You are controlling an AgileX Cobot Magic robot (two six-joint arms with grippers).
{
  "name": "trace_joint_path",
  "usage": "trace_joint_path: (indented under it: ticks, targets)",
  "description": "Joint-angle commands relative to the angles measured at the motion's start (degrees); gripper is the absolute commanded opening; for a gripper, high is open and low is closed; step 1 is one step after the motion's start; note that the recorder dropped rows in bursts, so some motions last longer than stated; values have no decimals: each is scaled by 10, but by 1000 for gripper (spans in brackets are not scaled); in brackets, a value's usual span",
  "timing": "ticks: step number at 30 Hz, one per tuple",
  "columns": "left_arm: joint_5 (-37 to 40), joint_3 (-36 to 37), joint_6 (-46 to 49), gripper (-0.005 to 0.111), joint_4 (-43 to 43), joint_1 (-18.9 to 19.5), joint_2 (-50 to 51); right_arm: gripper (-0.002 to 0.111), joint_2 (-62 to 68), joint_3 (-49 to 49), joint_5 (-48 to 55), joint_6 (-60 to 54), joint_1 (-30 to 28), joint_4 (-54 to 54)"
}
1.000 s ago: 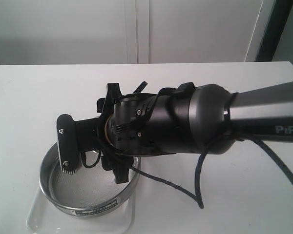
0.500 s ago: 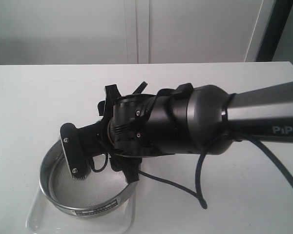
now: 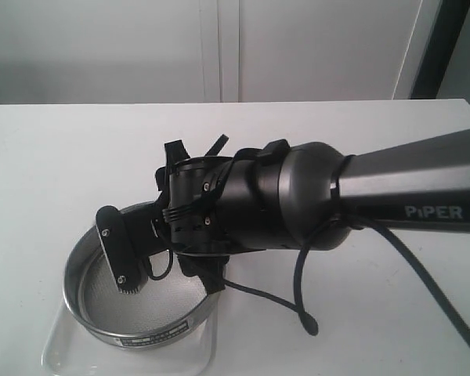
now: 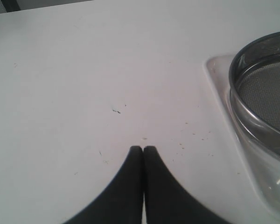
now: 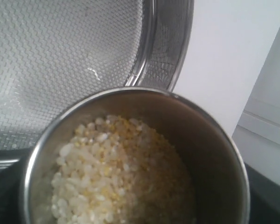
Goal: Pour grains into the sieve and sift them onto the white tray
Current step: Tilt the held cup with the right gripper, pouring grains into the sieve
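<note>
Over the sieve (image 3: 141,307) hangs a steel cup (image 5: 210,154), held in the right gripper (image 3: 160,266), whose jaws are spread wide round it. Grains (image 5: 116,177), yellow bits and white rice bits, fill the cup, and none lie on the mesh yet. The sieve sits on the white tray (image 3: 59,352). The left gripper (image 4: 143,150) is pinched tight with nothing in it, low over the table (image 4: 84,70) beside the tray. If the cup tips too fast, grains could bounce past the ring's wall and land on the table.
</note>
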Motion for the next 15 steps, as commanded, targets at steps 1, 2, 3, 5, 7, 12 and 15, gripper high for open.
trace_joint_path:
  ticks: [1,2,3,5,7,12,15]
  targets:
    - [1,2,-5,0,-6,-3,-1,0,-2,-6,15,-30,5,-10]
    - [1,2,-5,0,-6,-3,-1,0,-1,-6,17,-31,5,-10]
    - [1,2,-5,0,-6,-3,-1,0,-1,-6,19,-31,5,-10]
    - [1,2,-5,0,-6,-3,-1,0,2,-6,23,-31,5,-11]
    - [1,2,-5,0,-6,-3,-1,0,2,-6,24,-31,5,-12]
    - [1,2,-5,0,-6,-3,-1,0,2,-11,33,-32,5,-26]
    - [1,2,-5,0,-6,-3,-1,0,2,-18,36,-33,6,-37]
